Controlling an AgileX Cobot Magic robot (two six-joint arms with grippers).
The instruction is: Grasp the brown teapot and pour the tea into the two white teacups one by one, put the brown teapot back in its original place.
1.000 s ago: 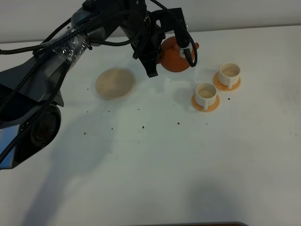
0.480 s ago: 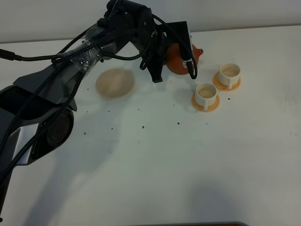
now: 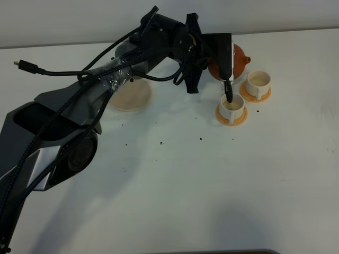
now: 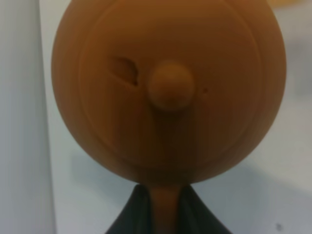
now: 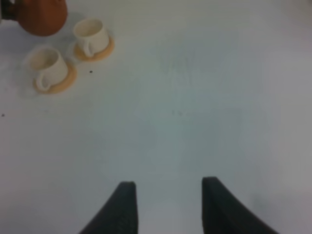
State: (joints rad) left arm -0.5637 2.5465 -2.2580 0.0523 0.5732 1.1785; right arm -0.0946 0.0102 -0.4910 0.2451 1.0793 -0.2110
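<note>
Left gripper (image 4: 163, 214) clamped on brown teapot (image 3: 237, 59) handle. Pot hung just behind near teacup (image 3: 232, 104), spout toward far teacup (image 3: 258, 81). Right gripper (image 5: 165, 204) agape, empty, well apart.

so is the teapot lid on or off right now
On. The left wrist view shows the lid with its knob seated in the brown teapot, whose handle the left pincer grips.
</note>
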